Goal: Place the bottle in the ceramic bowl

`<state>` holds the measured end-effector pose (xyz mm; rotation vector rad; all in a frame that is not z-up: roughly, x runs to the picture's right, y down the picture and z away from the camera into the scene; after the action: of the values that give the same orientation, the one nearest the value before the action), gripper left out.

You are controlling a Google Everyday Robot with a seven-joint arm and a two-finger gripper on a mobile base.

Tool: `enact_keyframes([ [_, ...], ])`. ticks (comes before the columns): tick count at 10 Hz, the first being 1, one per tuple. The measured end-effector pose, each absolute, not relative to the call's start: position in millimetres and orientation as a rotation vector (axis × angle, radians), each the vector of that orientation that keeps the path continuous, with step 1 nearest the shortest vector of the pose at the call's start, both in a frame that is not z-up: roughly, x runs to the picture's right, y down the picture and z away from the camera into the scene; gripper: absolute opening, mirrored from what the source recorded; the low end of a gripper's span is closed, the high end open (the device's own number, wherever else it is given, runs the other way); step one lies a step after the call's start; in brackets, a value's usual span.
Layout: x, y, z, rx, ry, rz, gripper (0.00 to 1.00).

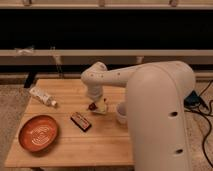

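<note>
The bottle (42, 97) is slim and white and lies on its side near the far left edge of the wooden table (65, 149). The ceramic bowl (38, 132) is a wide orange-brown dish with pale swirl lines. It sits at the table's front left and holds nothing. My gripper (95, 103) hangs from the white arm over the middle of the table, well right of the bottle and the bowl. It is close above a small red and pale object (99, 106).
A dark brown rectangular packet (80, 121) lies between the bowl and the gripper. A white cup (121, 113) stands right of the gripper, beside my large white arm body (160, 115). Dark shelving runs behind the table. Cables lie on the floor at right.
</note>
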<state>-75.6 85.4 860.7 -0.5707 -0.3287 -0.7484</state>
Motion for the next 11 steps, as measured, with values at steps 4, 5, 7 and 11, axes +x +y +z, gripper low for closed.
enact_keyframes([
  [4,-149.0,47.0,893.5,-0.589,-0.306,-0.766,0.8],
  [5,-161.7,40.9,901.1,-0.6,-0.291,-0.751,0.8],
  [7,-187.1,32.2,914.0,-0.626,-0.26,-0.703,0.8],
  [11,-222.8,27.9,928.5,-0.652,-0.244,-0.603,0.8],
])
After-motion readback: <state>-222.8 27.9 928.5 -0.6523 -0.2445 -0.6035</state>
